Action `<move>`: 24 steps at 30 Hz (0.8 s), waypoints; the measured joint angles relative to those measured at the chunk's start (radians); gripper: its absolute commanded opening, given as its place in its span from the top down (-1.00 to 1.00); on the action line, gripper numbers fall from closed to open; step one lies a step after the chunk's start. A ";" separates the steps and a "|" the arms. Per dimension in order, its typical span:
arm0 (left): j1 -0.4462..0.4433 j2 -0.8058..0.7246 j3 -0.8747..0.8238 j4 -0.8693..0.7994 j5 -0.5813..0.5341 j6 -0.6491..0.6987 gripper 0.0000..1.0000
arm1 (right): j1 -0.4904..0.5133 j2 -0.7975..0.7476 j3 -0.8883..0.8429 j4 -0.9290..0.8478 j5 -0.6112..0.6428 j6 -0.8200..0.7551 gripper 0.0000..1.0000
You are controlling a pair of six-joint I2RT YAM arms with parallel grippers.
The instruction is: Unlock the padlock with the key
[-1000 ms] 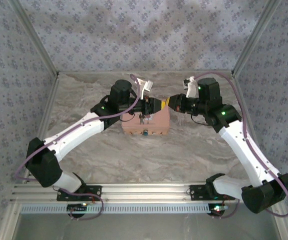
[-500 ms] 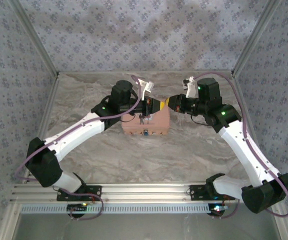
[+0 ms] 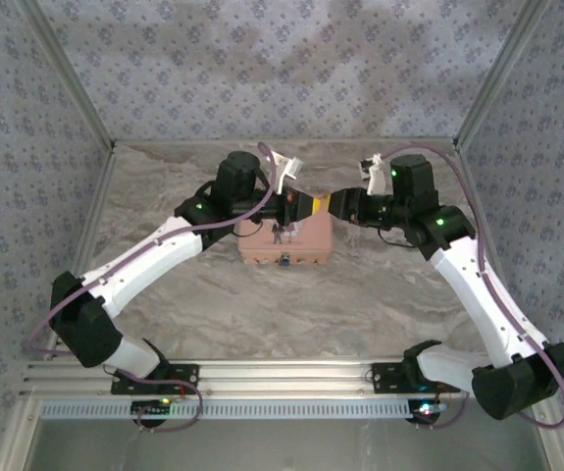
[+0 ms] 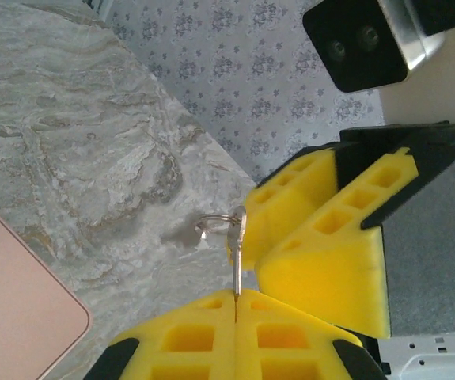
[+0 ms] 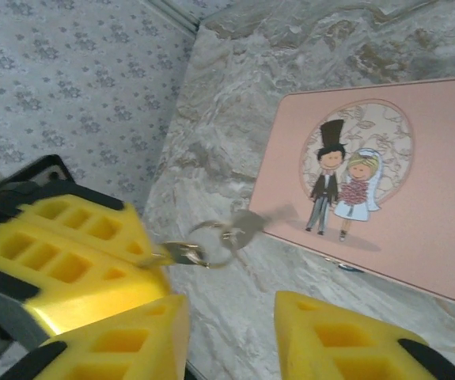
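left wrist: left gripper point(image 4: 236, 301) clenched on the key point(image 4: 237, 257), key ring point(image 4: 211, 224) at its top
right wrist: right gripper point(image 5: 231, 309) jaws apart, near the key
top external: padlock point(image 3: 285, 260) on pink tin point(image 3: 311, 243) near edge

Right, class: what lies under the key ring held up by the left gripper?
Bare marble table, with the shadow of the key ring, just beside the pink tin. The key is pinched in the left gripper, so its tip is hidden between the fingers.
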 measured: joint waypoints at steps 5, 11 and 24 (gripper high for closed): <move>0.023 0.007 0.057 -0.132 0.027 0.026 1.00 | -0.085 -0.058 -0.084 -0.017 -0.002 -0.014 0.18; 0.051 0.038 0.152 -0.312 0.080 0.077 1.00 | -0.122 -0.101 -0.132 0.011 -0.033 -0.050 0.24; 0.068 0.079 0.233 -0.568 0.216 0.178 1.00 | -0.081 -0.113 -0.225 0.290 -0.182 -0.035 -0.03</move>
